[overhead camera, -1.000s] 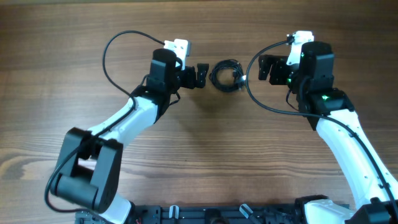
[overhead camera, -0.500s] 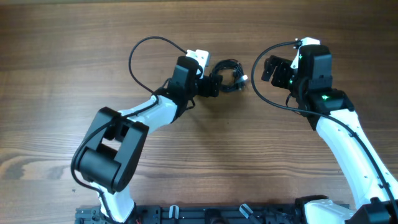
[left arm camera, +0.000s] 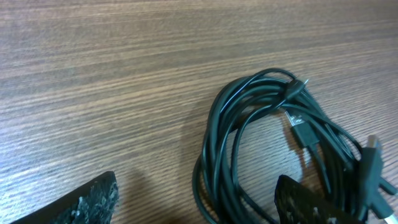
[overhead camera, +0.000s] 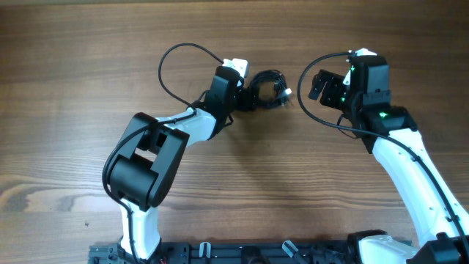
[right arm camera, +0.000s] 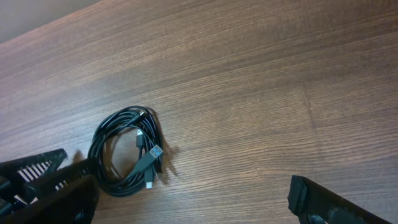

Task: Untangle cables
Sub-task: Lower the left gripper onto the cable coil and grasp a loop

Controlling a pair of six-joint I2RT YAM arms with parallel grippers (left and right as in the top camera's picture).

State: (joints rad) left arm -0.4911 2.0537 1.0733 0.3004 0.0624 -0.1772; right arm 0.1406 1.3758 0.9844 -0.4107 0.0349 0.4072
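The cables (overhead camera: 268, 88) lie in one small coiled bundle of thin black wire at the table's upper middle, with a small white connector (overhead camera: 289, 92) at its right side. My left gripper (overhead camera: 249, 97) is open, its fingers straddling the bundle's left edge. In the left wrist view the coil (left arm camera: 261, 149) lies between the two fingertips (left arm camera: 87, 199). My right gripper (overhead camera: 316, 83) is open and empty, just right of the bundle. In the right wrist view the coil (right arm camera: 127, 152) lies near its left finger.
The thicker black arm cables (overhead camera: 311, 110) loop above the left arm (overhead camera: 172, 66) and beside the right arm. The wooden table (overhead camera: 73, 110) spreads all round. The robot bases' frame (overhead camera: 242, 253) runs along the front edge.
My left gripper has swung right from beside the bundle until its open fingers reach the coil's left edge. The right gripper has barely shifted.
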